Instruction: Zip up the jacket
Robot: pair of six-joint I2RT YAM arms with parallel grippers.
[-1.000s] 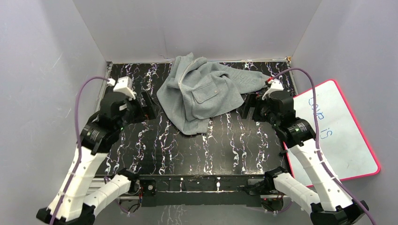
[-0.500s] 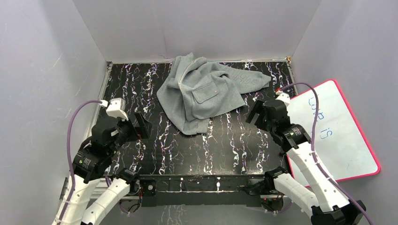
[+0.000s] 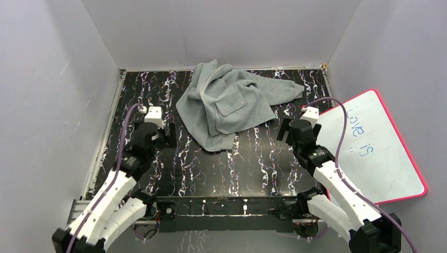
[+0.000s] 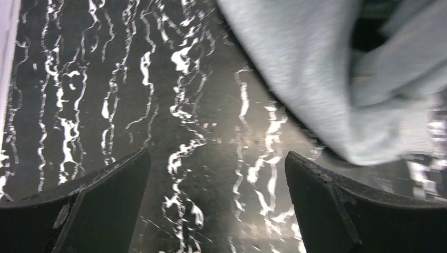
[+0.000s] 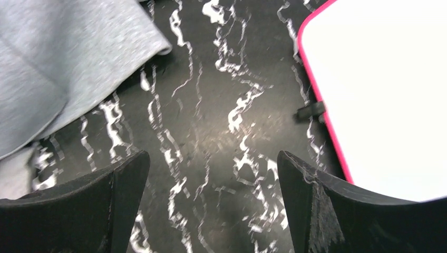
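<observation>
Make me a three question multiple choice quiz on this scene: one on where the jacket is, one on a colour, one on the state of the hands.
1. Where does the jacket lie?
A) far middle of the table
B) near edge, between the arm bases
C) off the table's left side

2. What colour is the border of the whiteboard?
A) blue
B) green
C) pink-red

3. How are the left hand and right hand?
A) both shut on fleece
B) both open, holding nothing
C) left open, right shut

Answers:
1 A: the top view shows it bunched near the back wall.
2 C: the rim shows pink-red in the top and right wrist views.
3 B: each wrist view shows spread fingers with bare table between them.
</observation>
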